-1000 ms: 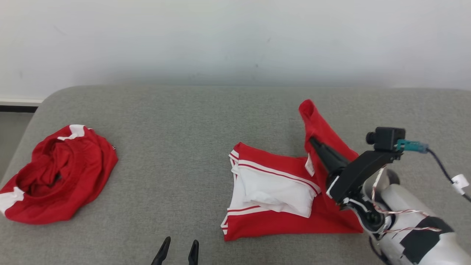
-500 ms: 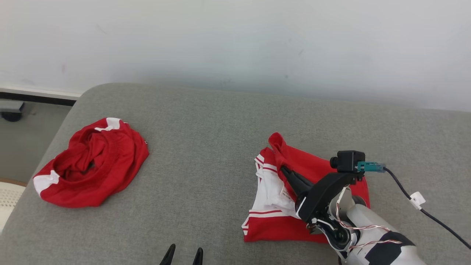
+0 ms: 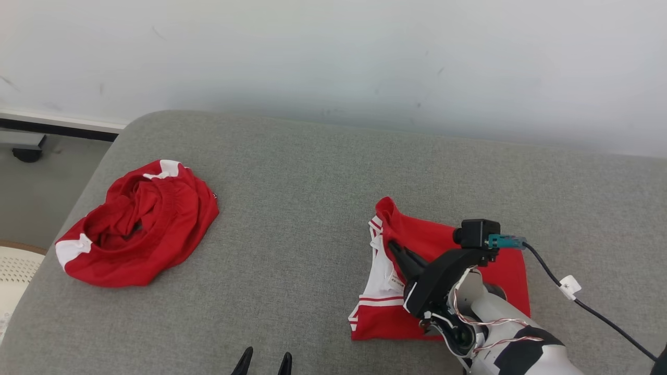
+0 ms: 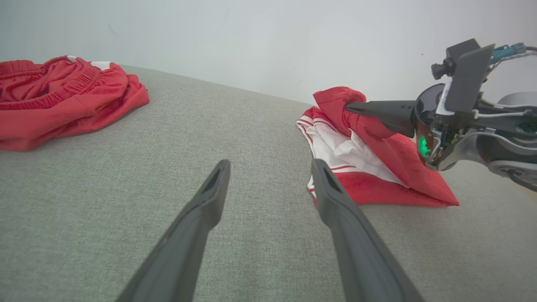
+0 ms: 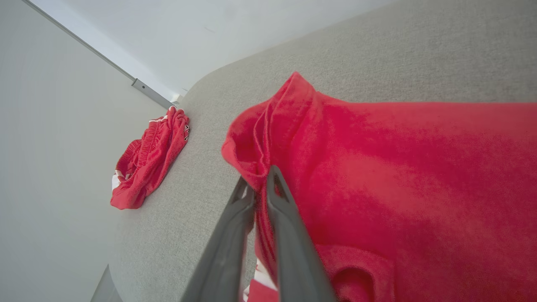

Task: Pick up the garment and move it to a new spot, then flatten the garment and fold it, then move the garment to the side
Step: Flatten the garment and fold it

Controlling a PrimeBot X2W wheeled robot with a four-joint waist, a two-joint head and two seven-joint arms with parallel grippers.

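A red garment with white panels and stripes (image 3: 448, 242) lies partly folded on the grey padded surface (image 3: 302, 198), right of centre. My right gripper (image 3: 392, 245) is shut on a bunched red edge of it, holding that layer over the white part near the garment's left side. The right wrist view shows the fingertips (image 5: 272, 174) pinching the red fold of the garment (image 5: 398, 167). The left wrist view has the garment (image 4: 402, 167) and the right gripper (image 4: 350, 108) ahead to the right. My left gripper (image 3: 264, 359) (image 4: 268, 165) stands open and empty near the front edge.
A second red garment (image 3: 140, 229) (image 4: 63, 96) (image 5: 147, 163) lies crumpled at the left of the surface. A white wall runs behind. The surface's rounded left edge drops to the floor, where a white perforated object (image 3: 15, 271) sits. A black cable (image 3: 599, 317) trails from the right wrist.
The head camera has shifted. My right gripper has carried the held red edge from the garment's right side over the white part to its left, laying the layer across. The left gripper stays open.
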